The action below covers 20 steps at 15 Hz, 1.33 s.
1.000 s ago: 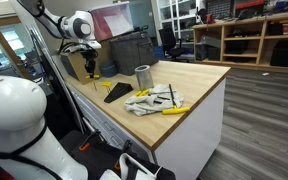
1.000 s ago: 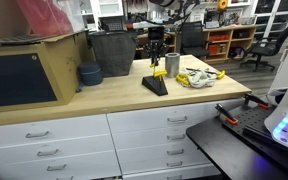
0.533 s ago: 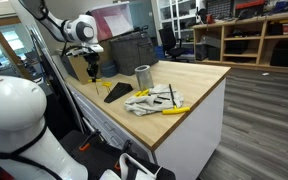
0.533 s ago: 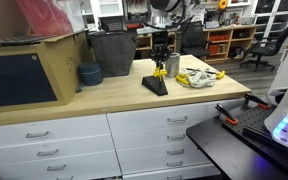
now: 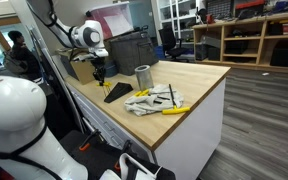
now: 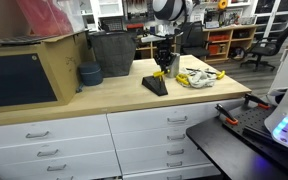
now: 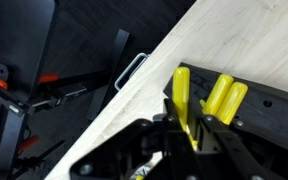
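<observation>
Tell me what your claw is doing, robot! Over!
Gripper shut on yellow tool, up off the wooden counter. Black wedge just below it. Metal cup close beside.

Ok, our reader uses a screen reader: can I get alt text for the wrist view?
Black gripper fingers clamp a yellow plastic-handled tool above the edge of a light wooden worktop; beyond the edge lie a dark floor and a silver drawer handle.
</observation>
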Motion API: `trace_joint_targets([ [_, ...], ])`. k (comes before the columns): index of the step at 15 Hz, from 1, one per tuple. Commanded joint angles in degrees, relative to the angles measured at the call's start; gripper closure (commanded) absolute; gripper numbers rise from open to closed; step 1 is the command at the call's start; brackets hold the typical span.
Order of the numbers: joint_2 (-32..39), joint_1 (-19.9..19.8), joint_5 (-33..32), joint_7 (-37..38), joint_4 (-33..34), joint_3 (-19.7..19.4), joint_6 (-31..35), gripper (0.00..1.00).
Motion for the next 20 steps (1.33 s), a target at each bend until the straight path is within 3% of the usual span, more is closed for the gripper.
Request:
trace_joint_targets([
  [1, -0.4, 1.3, -4.0, 5.7, -1.3, -0.3, 4.4, 0.96],
  [6, 0.3, 2.1, -7.2, 9.1, -0.9, 0.1, 4.9, 0.96],
  [20, 0.8, 2.4, -7.4, 8.8, -0.5, 0.4, 4.6, 0.96],
])
